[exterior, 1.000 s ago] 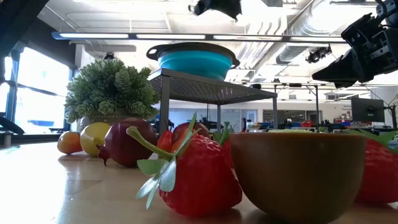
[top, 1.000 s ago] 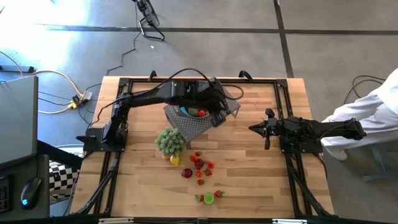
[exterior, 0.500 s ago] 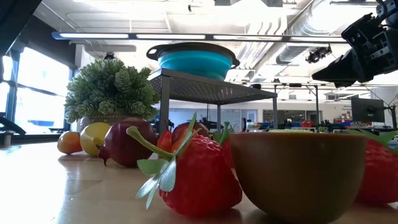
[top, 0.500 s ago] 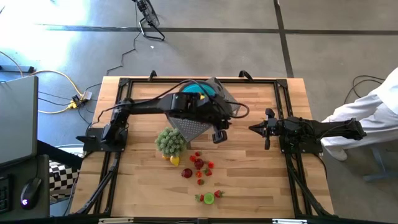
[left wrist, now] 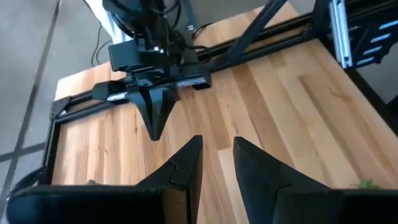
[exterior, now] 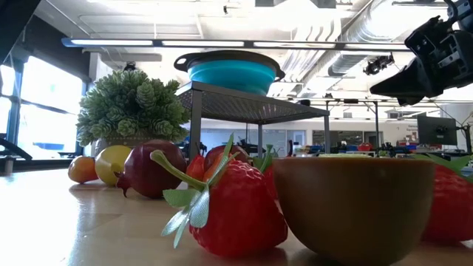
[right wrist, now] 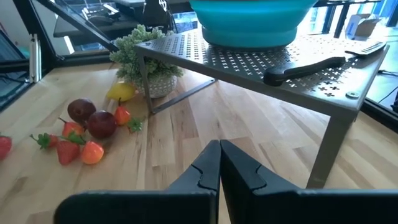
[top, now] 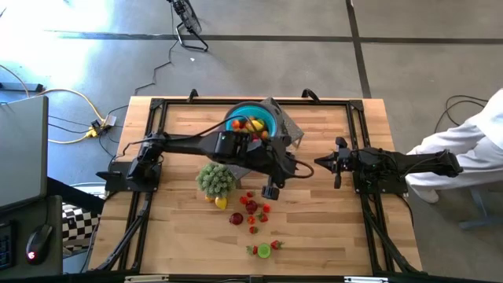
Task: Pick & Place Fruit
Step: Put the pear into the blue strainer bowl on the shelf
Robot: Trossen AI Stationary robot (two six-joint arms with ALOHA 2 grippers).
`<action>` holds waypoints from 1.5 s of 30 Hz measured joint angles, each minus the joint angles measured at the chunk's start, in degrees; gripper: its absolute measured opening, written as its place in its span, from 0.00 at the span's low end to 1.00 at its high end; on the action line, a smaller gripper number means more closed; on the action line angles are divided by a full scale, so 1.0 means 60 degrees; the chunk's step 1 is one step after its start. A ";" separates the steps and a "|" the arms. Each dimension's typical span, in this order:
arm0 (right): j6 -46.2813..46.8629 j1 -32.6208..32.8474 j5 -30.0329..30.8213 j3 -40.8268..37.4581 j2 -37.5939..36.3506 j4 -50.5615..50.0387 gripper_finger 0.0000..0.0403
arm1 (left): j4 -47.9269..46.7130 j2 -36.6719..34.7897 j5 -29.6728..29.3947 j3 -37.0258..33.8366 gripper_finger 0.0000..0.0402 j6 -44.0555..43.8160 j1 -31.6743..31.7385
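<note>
From above, the left gripper (top: 271,191) hangs over the wooden surface (top: 314,228), jaws slightly parted and empty; loose fruit (top: 251,207) lies just beside it, more fills the blue bowl (top: 253,123) behind. At table height, a strawberry (exterior: 236,210) fronts the pile. The right gripper (right wrist: 219,163), jaws shut, faces the fruit.

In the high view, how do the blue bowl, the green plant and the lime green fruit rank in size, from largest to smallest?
1. Blue bowl, partly covered by the left arm.
2. Green plant, close behind the bowl.
3. Lime green fruit, clearly smallest.
</note>
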 joint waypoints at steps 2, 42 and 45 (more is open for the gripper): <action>0.0138 0.0000 0.0000 -0.0009 -0.0001 0.0077 0.01 | 0.0374 -0.0036 0.0327 -0.0391 0.21 -0.0003 0.0007; 0.0444 0.0000 0.0710 0.0005 -0.0001 0.0155 0.01 | 0.3375 -0.0003 0.1869 -0.3983 0.21 0.1077 -0.0616; 0.0479 0.0000 0.0720 0.0005 0.0000 0.0155 0.01 | 0.3176 -0.0003 0.1993 -0.3986 0.21 0.1075 -0.0446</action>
